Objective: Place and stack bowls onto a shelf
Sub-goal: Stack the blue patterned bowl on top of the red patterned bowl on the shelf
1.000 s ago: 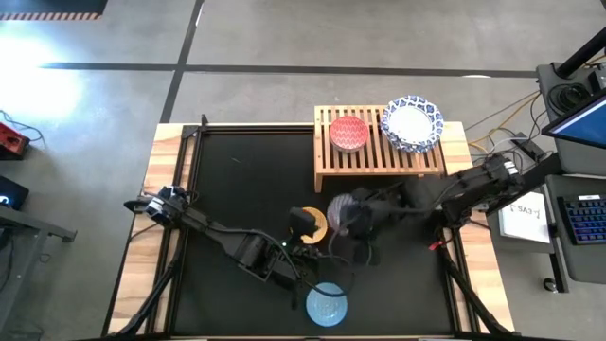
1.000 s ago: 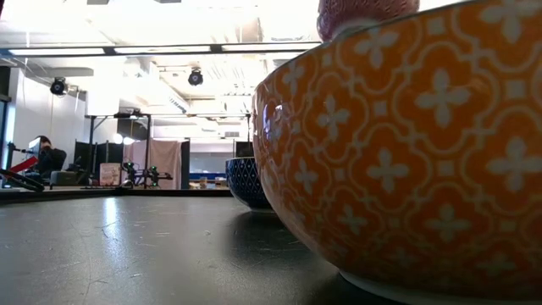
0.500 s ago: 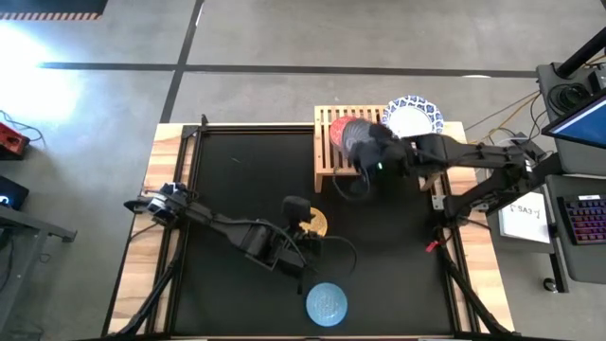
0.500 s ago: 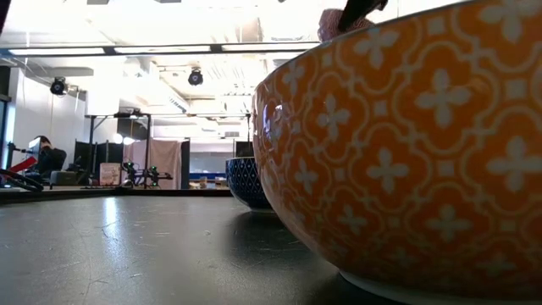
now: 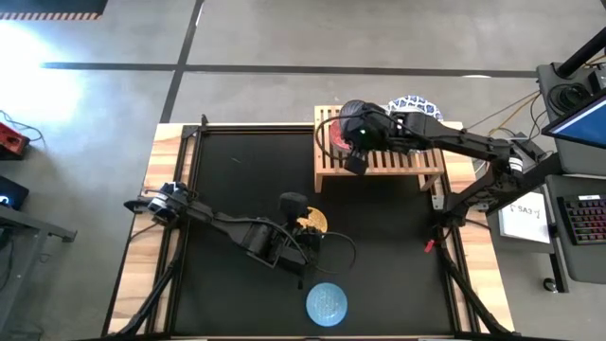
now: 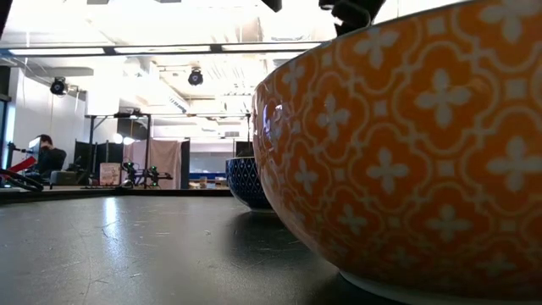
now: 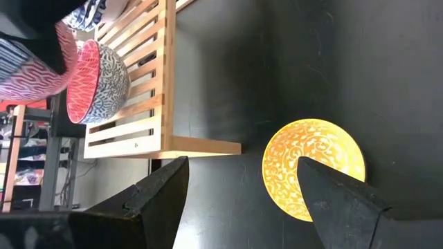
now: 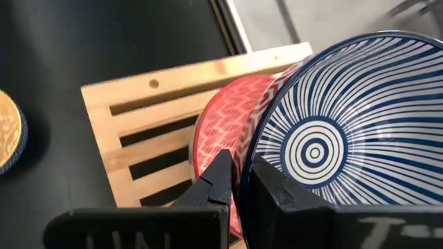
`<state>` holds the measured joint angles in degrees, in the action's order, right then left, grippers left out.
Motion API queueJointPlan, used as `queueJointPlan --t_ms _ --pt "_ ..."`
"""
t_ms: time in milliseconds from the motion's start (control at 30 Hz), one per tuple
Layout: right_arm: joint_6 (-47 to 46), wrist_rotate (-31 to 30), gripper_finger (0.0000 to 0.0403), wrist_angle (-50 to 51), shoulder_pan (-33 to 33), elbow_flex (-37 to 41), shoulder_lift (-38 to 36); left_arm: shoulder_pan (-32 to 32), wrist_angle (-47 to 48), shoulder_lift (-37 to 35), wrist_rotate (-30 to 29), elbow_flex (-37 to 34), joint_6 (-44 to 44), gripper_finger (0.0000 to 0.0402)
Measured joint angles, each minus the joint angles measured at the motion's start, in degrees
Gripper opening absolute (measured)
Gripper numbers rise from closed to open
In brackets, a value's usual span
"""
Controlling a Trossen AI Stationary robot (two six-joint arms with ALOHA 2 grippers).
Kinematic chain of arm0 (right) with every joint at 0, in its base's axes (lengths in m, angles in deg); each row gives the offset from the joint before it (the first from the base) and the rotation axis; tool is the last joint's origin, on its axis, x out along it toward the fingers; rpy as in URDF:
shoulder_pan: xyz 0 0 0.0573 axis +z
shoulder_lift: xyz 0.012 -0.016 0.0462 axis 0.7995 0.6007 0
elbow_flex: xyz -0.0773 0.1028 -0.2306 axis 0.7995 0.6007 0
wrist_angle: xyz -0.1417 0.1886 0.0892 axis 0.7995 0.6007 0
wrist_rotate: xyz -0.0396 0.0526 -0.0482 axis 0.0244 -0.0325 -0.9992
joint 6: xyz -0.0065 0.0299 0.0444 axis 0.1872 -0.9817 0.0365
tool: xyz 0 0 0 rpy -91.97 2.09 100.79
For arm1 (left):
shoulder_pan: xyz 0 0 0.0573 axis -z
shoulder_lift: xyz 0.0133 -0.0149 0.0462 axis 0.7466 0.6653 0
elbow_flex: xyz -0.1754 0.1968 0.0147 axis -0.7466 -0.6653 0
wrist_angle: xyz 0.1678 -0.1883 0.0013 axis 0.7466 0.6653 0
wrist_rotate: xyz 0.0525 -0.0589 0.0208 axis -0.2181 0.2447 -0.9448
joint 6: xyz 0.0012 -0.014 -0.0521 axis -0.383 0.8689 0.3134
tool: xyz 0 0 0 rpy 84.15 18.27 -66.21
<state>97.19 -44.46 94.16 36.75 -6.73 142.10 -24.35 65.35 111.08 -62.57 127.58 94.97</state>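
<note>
My right gripper (image 5: 358,142) is shut on a bowl (image 8: 332,138) that is blue-striped inside and red-waved outside. It holds the bowl over the left end of the wooden slat shelf (image 5: 379,159), right above the red bowl (image 8: 218,131) standing there. Whether the two bowls touch, I cannot tell. A stack of white bowls with blue rims (image 5: 417,109) stands on the shelf's right end. My left gripper (image 7: 239,200) is open and empty, beside the mustard yellow bowl (image 5: 314,221) on the black mat. A light blue bowl (image 5: 327,303) stands near the table's near edge. My right gripper pinches the striped bowl's rim (image 8: 257,160), one finger inside (image 8: 273,190) and one outside (image 8: 218,176). The fingers come slanting down from the table's right. The bowl is tilted, over the red bowl (image 7: 97,76).
In the low view the light blue bowl's orange patterned wall (image 6: 406,152) fills the right, with the yellow bowl's dark blue outside (image 6: 248,182) behind it. The shelf's middle slats (image 5: 393,156) lie bare. A laptop and papers (image 5: 525,213) sit off the table's right edge.
My right gripper has carried the striped bowl up from the middle of the table, beside the yellow bowl, toward the far edge, to above the red bowl on the shelf. My left gripper has shifted a little toward the table's left, uncovering more of the yellow bowl.
</note>
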Motion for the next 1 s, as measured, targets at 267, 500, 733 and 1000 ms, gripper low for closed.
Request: queueJointPlan --t_ms 267,500,733,1000 --pt "2.2 2.3 0.0013 -1.4 -0.6 0.0 2.8 0.0 0.1 0.0 0.3 0.0 0.2 0.0252" --pt "3.4 1.9 0.0013 -1.4 -0.6 0.0 4.5 0.0 0.2 0.0 1.6 0.0 0.7 0.0252" --pt "4.5 1.8 0.0038 -2.6 -0.6 0.0 4.7 -0.1 0.3 0.0 1.6 -0.1 3.0 0.0252" --pt "4.4 1.7 0.0114 -2.4 -0.6 -0.1 4.7 -0.2 1.0 0.0 1.6 -0.1 6.6 0.0252"
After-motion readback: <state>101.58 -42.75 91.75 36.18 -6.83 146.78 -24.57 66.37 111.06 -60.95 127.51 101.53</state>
